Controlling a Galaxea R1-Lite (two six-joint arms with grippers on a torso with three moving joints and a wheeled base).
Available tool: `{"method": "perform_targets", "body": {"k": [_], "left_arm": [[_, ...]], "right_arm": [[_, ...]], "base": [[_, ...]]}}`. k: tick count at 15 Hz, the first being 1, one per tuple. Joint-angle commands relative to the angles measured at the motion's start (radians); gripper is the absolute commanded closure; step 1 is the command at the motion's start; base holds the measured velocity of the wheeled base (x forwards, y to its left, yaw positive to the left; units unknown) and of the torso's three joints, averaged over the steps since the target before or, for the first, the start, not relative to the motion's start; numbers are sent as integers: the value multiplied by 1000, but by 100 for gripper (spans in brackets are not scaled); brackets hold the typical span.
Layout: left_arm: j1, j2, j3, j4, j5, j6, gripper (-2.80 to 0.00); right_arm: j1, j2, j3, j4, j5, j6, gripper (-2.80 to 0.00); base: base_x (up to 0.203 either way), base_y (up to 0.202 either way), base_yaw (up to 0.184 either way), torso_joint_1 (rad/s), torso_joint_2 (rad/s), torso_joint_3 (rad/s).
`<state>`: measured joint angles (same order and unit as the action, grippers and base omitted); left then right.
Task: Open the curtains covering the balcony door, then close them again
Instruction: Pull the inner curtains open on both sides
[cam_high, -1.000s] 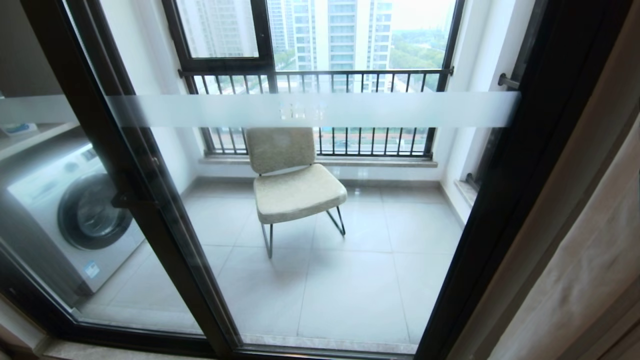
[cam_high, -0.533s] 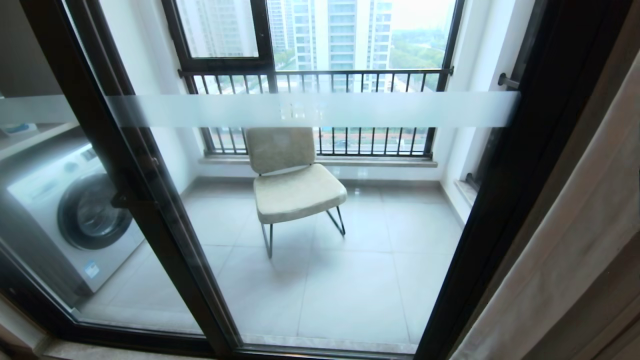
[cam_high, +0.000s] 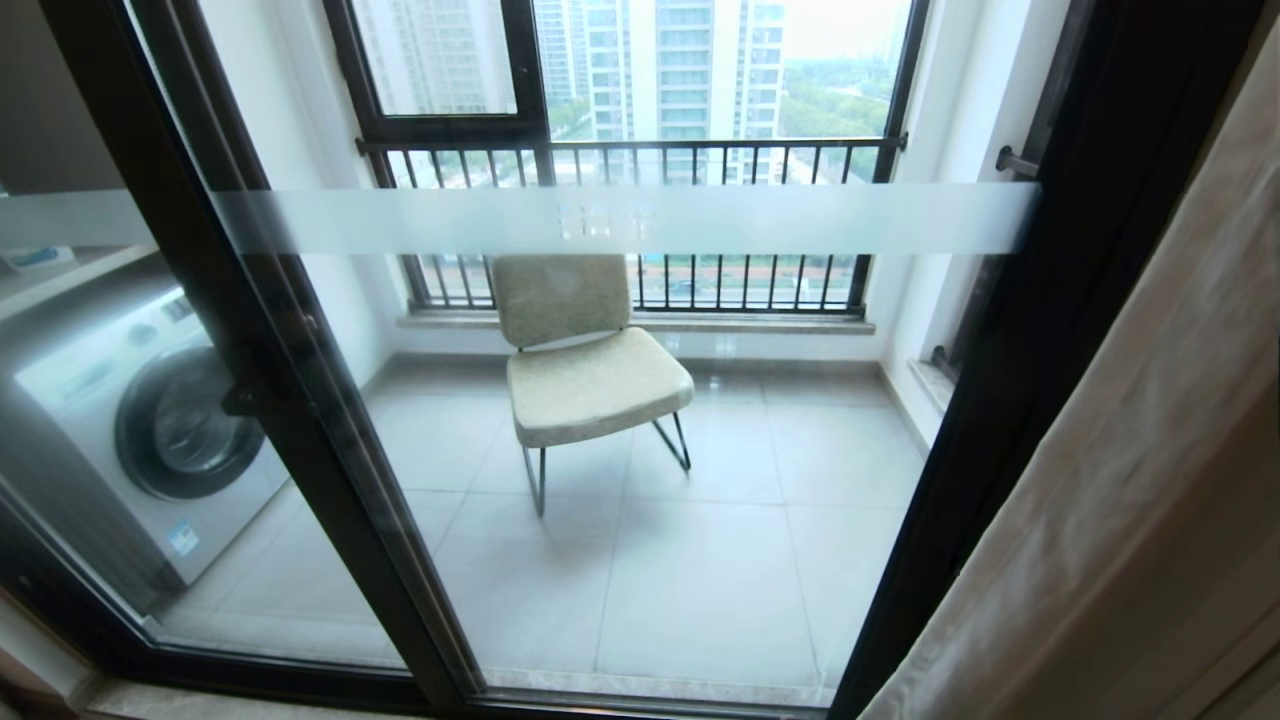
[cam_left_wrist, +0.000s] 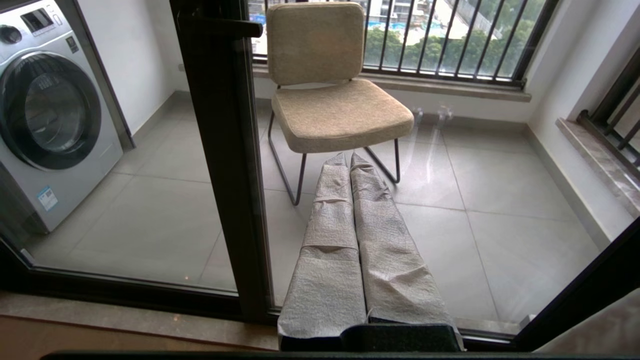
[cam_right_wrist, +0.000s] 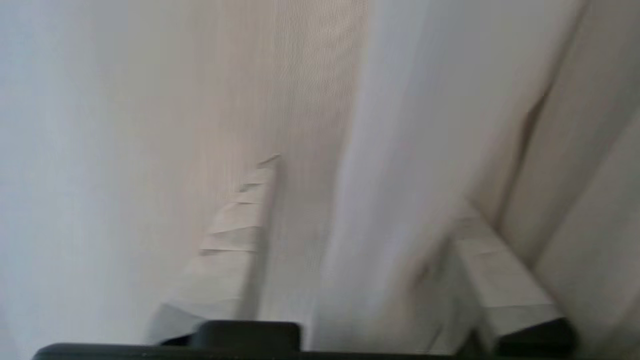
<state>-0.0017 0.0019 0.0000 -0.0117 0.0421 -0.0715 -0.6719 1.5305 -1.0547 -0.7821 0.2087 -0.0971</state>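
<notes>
No text can be read; the frosted band (cam_high: 620, 220) on the balcony door (cam_high: 1010, 400) bears small white marks, illegible; the washing machine (cam_left_wrist: 47, 115) carries a blue sticker, also illegible.

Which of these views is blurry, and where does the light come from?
Right wrist view: curtains fill the frame, smeared and soft. Head view: sharp; daylight comes through the balcony door, straight frames bowing toward the edges. Left wrist view: sharp, with faint reflections on the glass near the chair.
</notes>
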Motion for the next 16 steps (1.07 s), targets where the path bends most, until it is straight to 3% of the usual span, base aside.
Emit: {"method": "perform_targets", "body": {"k": [1, 6, 16], "left_arm": [[0, 0, 0, -1, 1, -1, 0], [0, 0, 0, -1, 1, -1, 0], [0, 0, 0, -1, 1, -1, 0]], "right_arm": [[0, -36, 36, -5, 1, -2, -280], [0, -144, 191, -41, 0, -2, -280], [1, -525, 698, -138, 1, -17, -280]], "base": [[0, 0, 0, 0, 0, 0], [0, 0, 0, 0, 0, 0], [0, 0, 0, 0, 0, 0]]}}
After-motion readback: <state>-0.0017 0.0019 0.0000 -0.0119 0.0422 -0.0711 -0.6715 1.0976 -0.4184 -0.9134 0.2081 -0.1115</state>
